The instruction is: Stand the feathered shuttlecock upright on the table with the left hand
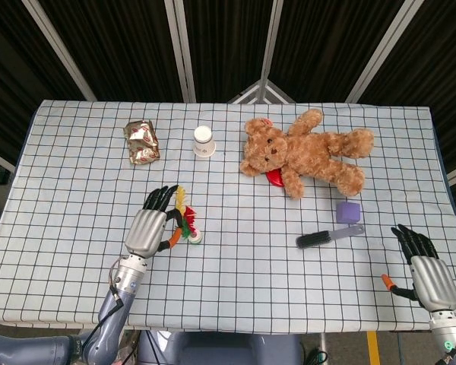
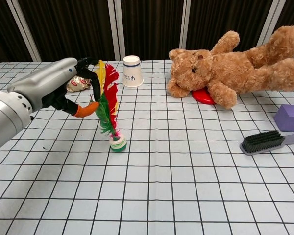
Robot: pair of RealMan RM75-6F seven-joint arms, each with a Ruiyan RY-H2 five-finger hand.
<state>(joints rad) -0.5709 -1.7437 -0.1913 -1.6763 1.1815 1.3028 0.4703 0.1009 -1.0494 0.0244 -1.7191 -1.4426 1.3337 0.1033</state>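
Observation:
The feathered shuttlecock (image 2: 108, 100) has red, yellow and green feathers and a white and green base (image 2: 118, 143). It stands almost upright, feathers up, leaning slightly left, with its base at the tablecloth; contact cannot be told. My left hand (image 2: 49, 90) is left of it and pinches the feathers between the orange-tipped thumb and the dark fingers. In the head view the left hand (image 1: 147, 230) lies left of centre, the shuttlecock (image 1: 187, 225) just right of it. My right hand (image 1: 429, 277) rests open at the table's front right, holding nothing.
A brown teddy bear (image 1: 308, 152) lies at the back right over a red object (image 2: 203, 96). An upturned paper cup (image 1: 204, 141) and a crumpled foil wrapper (image 1: 141, 141) sit at the back. A brush (image 1: 328, 237) and a purple block (image 1: 349, 211) lie to the right.

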